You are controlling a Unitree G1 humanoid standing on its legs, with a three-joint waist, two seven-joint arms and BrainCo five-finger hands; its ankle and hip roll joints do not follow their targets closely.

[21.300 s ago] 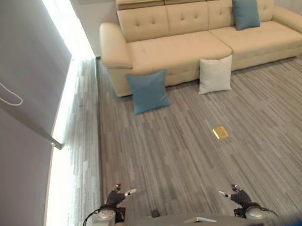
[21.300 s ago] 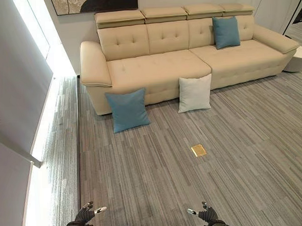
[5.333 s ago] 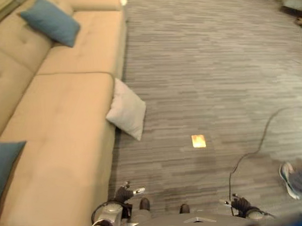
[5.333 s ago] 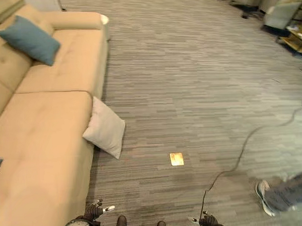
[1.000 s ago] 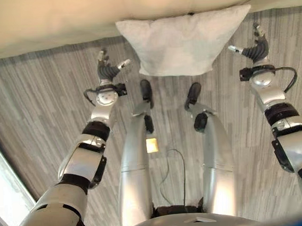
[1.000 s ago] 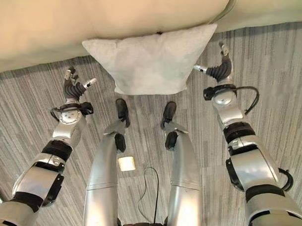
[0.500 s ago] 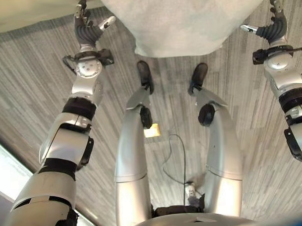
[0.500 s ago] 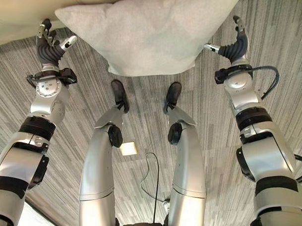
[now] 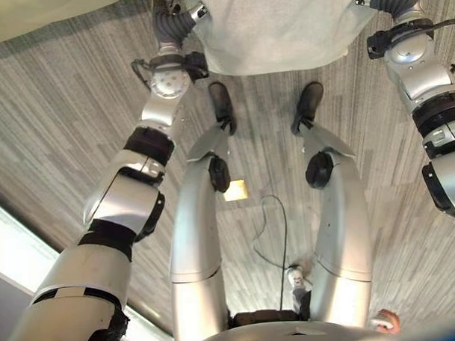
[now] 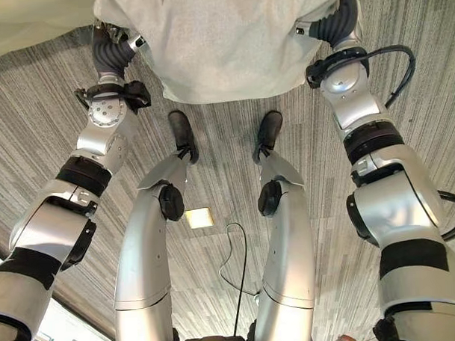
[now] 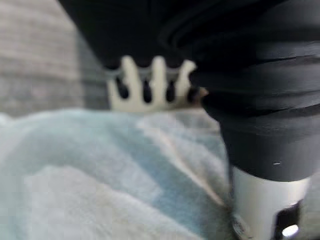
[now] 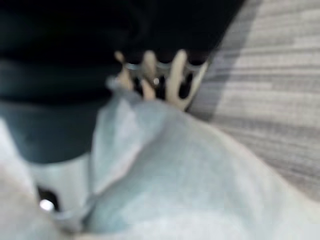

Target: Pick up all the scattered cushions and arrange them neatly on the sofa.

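I see an off-white cushion (image 10: 223, 43), plain with no print. The sofa (image 10: 28, 28) edge behind it is cream-beige. The floor (image 10: 46, 109) is carpet in grey with thin, streaky stripes of lighter and darker grey. A small floor plate (image 10: 198, 218) on it shines pale yellow.

A living room is suggested: a beige sofa (image 10: 28, 28) edge, a white cushion (image 10: 223, 43), and grey striped carpet (image 10: 213, 182) are seen.
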